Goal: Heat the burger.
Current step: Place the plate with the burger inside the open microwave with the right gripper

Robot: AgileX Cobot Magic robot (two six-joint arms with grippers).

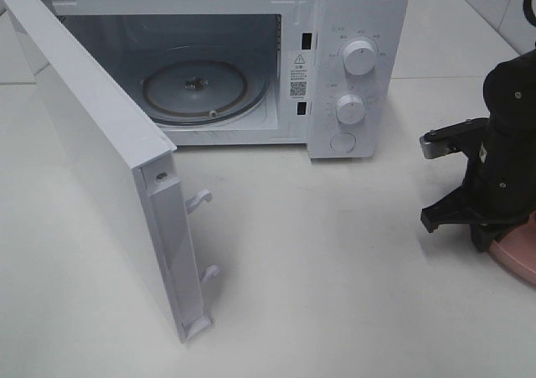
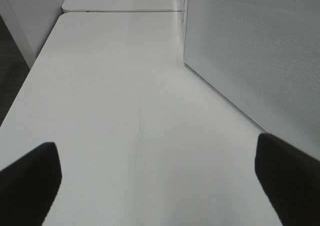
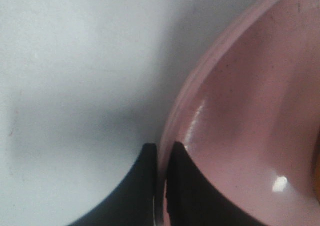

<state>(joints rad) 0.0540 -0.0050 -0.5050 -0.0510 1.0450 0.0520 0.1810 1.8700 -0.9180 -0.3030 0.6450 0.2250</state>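
Only an edge of the burger shows, at the right of the right wrist view; in the exterior view my right arm (image 1: 502, 160) covers most of the pink plate (image 1: 521, 256) at the table's right edge. In the right wrist view my right gripper (image 3: 162, 158) is shut on the plate's rim (image 3: 180, 110), one finger outside it and one inside. My left gripper (image 2: 160, 186) is open over bare white table with nothing between its fingers (image 2: 30, 181). It does not appear in the exterior view.
A white microwave (image 1: 356, 26) stands at the back with its door (image 1: 92, 152) swung wide open toward the front left. Its glass turntable (image 1: 194, 89) holds nothing. The door's outer face (image 2: 260, 50) shows close beside the left gripper.
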